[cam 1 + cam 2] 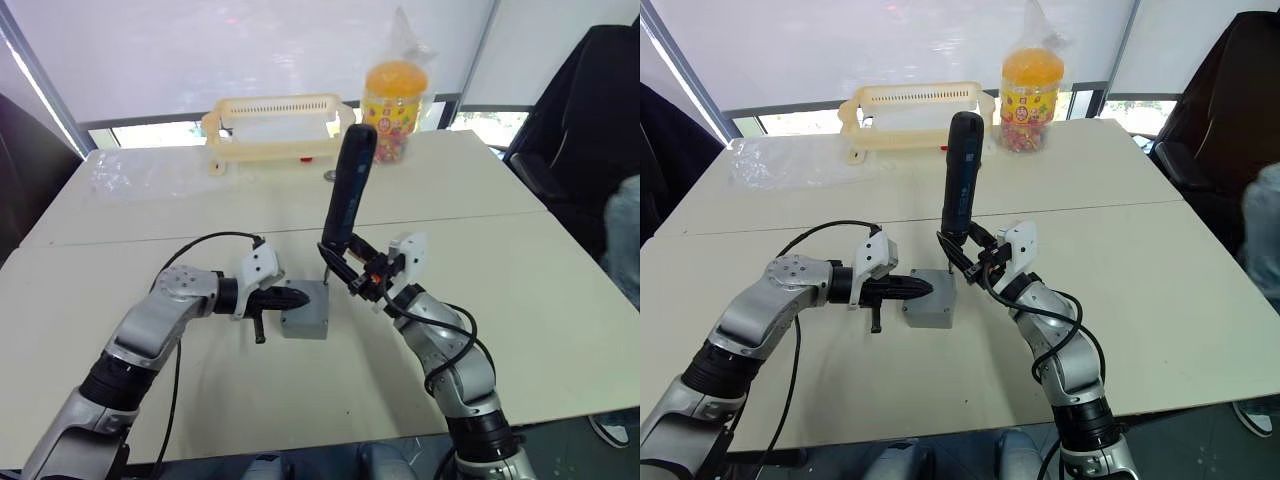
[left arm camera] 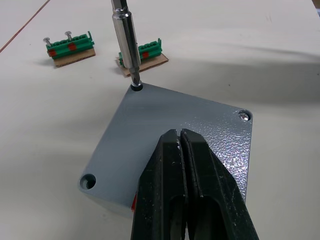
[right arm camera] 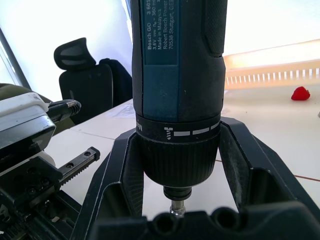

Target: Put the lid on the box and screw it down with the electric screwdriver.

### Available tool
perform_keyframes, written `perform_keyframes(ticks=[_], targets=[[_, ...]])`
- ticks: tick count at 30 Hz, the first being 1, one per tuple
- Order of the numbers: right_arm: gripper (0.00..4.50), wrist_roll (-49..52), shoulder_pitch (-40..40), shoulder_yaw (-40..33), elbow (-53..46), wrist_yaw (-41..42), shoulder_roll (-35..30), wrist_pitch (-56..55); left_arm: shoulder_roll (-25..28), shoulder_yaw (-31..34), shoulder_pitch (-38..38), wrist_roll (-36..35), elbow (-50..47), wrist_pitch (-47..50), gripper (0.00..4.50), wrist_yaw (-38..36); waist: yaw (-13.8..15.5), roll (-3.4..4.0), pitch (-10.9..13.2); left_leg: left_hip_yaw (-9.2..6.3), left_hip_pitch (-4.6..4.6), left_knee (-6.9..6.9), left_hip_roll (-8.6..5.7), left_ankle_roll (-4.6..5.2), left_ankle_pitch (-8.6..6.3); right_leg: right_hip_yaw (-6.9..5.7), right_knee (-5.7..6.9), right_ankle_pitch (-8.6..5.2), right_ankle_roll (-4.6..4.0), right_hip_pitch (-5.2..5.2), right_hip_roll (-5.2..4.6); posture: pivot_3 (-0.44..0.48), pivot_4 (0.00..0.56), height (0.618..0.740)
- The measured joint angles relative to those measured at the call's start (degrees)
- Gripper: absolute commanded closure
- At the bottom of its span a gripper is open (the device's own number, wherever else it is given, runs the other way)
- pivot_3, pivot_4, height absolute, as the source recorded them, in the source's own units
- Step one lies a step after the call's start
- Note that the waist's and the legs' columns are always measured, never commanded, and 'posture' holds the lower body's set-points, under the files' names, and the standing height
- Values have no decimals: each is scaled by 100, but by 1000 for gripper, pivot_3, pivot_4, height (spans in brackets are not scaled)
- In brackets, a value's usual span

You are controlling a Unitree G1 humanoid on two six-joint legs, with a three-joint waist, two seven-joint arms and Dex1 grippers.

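Here the rigid lid (image 2: 170, 135) sits on the light box (image 1: 305, 320) mid-table, pinned by the left hand (image 2: 181, 150) with fingers pressed together, while the right hand (image 1: 975, 262) pinches the top-heavy screwdriver (image 1: 960, 180) low, bit in a corner hole.

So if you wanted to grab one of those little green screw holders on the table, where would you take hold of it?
Probably across its long green sides, coming straight down from above. Each green screw holder lies flat on a cardboard pad, and screws stand up from the left one's top, so a claw closing on the ends or pressing on the top would hit them. The long sides look flat and free.
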Motion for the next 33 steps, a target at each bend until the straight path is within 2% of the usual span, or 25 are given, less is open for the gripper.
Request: perform_keyframes(ticks=[25, 33], targets=[[2734, -145, 85, 24, 138, 30, -5, -338, -7, 4, 4, -1, -29, 80, 4457, 20, 0, 0, 0, -5, 9, 0, 0, 0, 0, 1, 0, 0, 0, 8, 0, 0, 150, 740], [2734, -419, 121, 260, 291, 56, 22, -738, -7, 4, 23, 2, -29, 94, 4457, 66, -5, 0, -1, -5, 46, -6, 0, 0, -1, 2, -1, -1, -1, 40, 0, 0, 150, 740]])
